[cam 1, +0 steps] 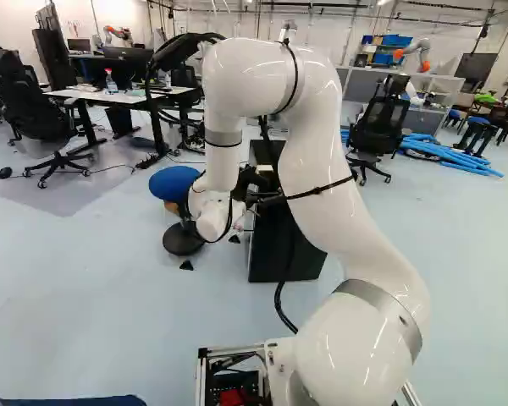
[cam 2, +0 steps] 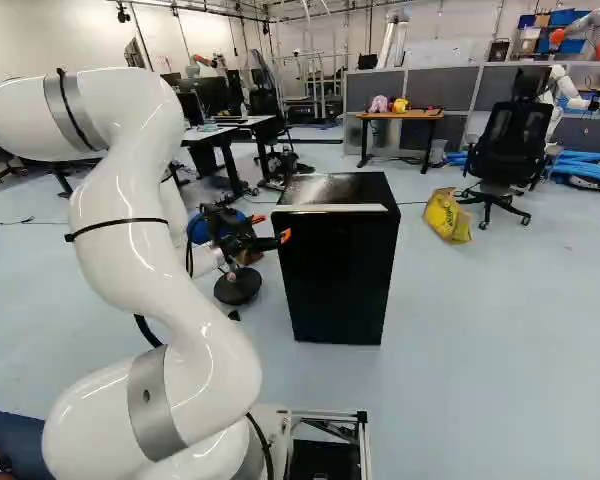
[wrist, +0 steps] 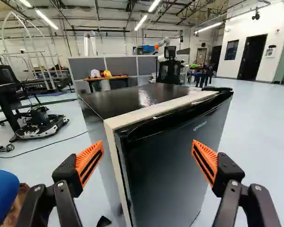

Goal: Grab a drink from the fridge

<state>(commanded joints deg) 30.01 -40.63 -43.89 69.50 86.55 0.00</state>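
Observation:
In the right base view my gripper (cam 2: 271, 228) hangs at the near left of the small black fridge (cam 2: 340, 270), level with its upper part. The wrist view shows the gripper (wrist: 147, 156) open, its orange fingers wide apart with nothing between them. Ahead of it stands the fridge (wrist: 175, 165), seen at an angle, with its dark door (wrist: 165, 146) closed against the pale-edged body. A recessed lip runs along the door's top edge. The drink is not visible. In the left base view the arm partly covers the fridge (cam 1: 275, 241).
A blue stool (cam 1: 176, 182) stands left of the fridge, close beside the arm. Farther back are a desk (cam 1: 110, 97), an office chair (cam 2: 510, 145), a yellow bag (cam 2: 446, 215) on the floor, blue tubes (cam 1: 449, 156) and another robot (cam 2: 570, 90).

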